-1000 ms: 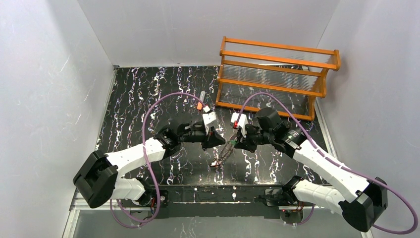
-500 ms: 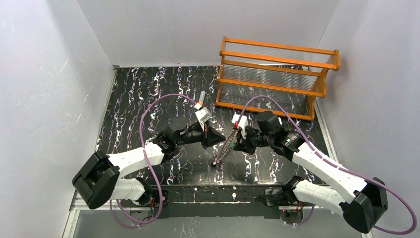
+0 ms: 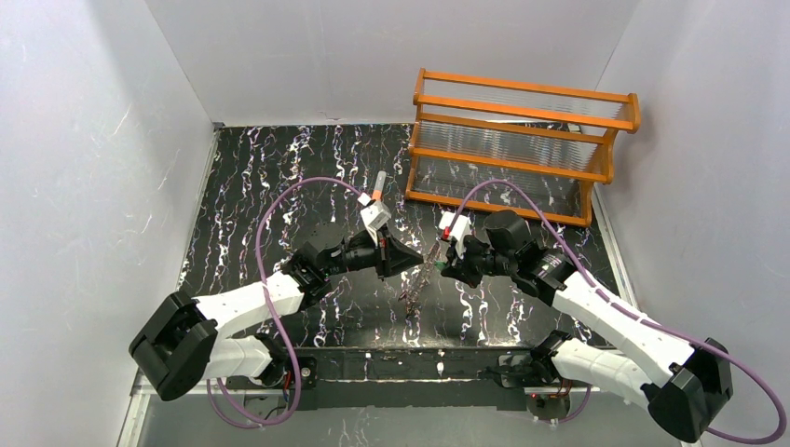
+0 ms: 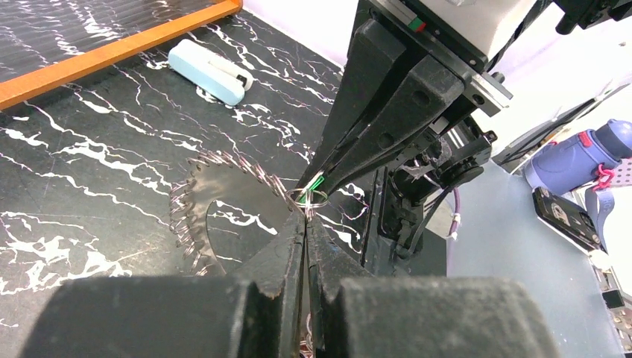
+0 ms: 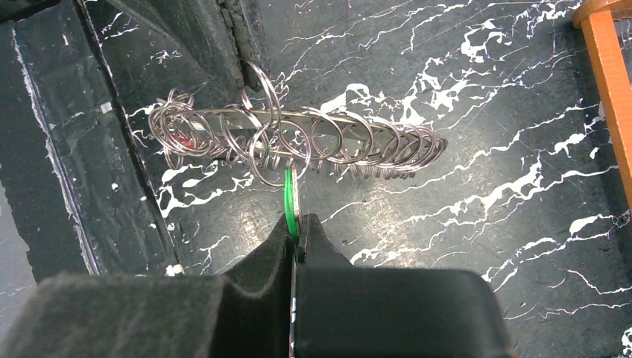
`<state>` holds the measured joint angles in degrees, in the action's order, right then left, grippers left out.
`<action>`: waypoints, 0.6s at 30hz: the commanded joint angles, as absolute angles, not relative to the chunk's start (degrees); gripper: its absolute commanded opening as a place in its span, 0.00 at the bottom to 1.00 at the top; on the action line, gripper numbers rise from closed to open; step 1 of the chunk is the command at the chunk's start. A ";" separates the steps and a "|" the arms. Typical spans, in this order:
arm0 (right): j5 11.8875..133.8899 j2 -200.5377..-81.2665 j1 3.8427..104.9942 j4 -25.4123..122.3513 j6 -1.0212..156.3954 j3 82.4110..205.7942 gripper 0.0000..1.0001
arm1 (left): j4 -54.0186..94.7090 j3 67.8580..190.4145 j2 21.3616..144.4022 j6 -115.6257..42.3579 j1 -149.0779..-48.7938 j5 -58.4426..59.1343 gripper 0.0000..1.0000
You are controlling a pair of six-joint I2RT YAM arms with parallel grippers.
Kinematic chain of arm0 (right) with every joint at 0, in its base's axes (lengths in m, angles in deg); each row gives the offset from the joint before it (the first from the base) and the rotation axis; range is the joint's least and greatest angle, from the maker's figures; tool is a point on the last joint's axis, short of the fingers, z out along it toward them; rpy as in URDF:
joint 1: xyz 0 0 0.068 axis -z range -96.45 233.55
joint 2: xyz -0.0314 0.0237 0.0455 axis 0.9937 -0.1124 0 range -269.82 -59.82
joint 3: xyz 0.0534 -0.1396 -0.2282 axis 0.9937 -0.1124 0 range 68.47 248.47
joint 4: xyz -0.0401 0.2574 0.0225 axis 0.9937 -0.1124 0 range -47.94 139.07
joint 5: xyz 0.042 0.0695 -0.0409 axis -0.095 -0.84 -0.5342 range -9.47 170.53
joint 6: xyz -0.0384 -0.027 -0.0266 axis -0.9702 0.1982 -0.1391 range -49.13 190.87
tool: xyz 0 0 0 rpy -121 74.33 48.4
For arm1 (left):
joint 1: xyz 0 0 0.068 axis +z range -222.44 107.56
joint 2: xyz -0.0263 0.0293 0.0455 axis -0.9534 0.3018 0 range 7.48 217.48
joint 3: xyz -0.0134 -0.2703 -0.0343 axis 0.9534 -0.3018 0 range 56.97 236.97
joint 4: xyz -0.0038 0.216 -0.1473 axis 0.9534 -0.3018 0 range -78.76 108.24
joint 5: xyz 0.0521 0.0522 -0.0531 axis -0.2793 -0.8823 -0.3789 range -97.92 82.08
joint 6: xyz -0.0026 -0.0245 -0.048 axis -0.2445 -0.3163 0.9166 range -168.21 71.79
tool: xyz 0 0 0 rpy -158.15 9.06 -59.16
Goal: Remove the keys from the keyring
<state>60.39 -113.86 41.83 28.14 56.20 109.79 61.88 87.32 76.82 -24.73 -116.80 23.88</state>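
The left jaws are closed on the rim of the keyring [image 4: 227, 194], apparently to anchor it, though whether they pinch the plate itself or one of its wire loops is hard to tell. The keyring hangs just beyond their tips, stretched toward the opposite jaws. The right jaws are clamped on the green key [image 5: 291, 205] at their very tips, probably to work it off its loop.

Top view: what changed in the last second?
The keyring swung from a long slant to hang shorter and lower, and the left wrist rolled back. Both stayed shut: left gripper on the keyring, right gripper on the green key.
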 commanded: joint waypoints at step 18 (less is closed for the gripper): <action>59.12 -110.94 41.62 25.40 55.72 115.85 0.01 | 56.44 87.33 73.59 -30.56 -115.94 26.66 0.00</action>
<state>59.16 -112.29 41.44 26.26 56.33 111.60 59.72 85.94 75.31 -27.13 -116.42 25.03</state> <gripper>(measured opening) 0.045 0.009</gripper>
